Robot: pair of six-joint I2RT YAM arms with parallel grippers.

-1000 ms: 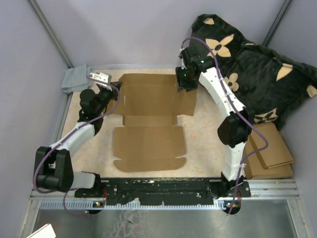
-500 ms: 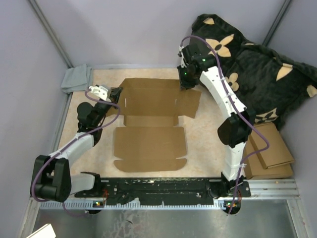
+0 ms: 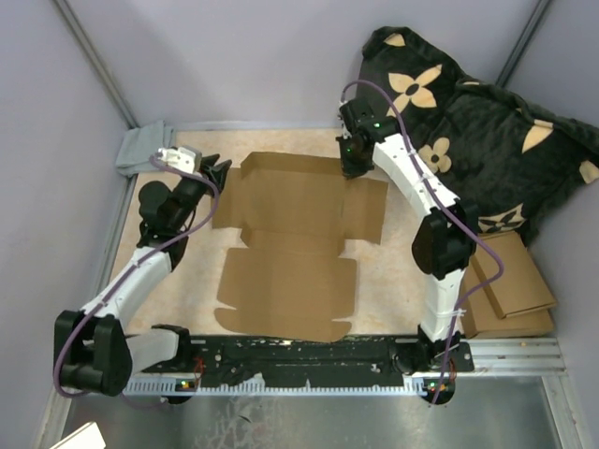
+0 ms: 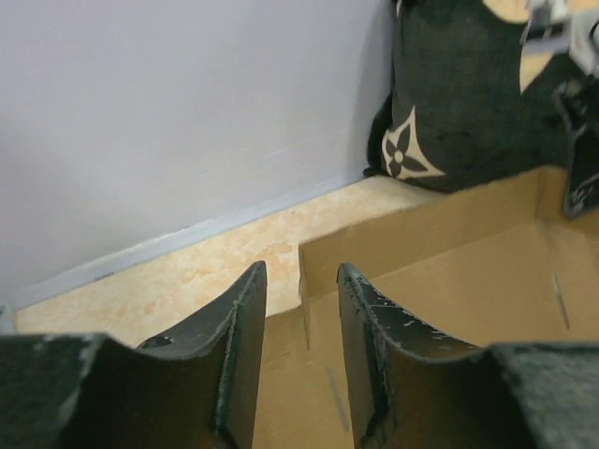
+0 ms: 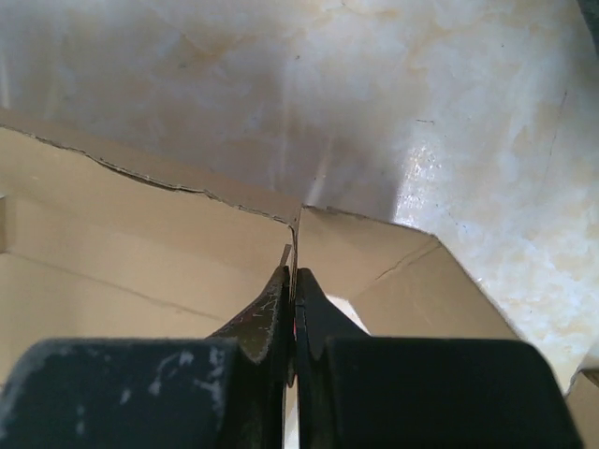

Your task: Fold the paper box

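One matte brown paper box [image 3: 299, 243] (die-cut, slitted) pinched by right hand [image 5: 292, 281].

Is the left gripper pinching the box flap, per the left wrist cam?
No: the left gripper has its fingers apart, with open space on both sides of the paper box edge seen between them.

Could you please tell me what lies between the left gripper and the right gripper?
Only the paper box: its bare far panel spans the stretch from left gripper to right gripper, as the top view shows.
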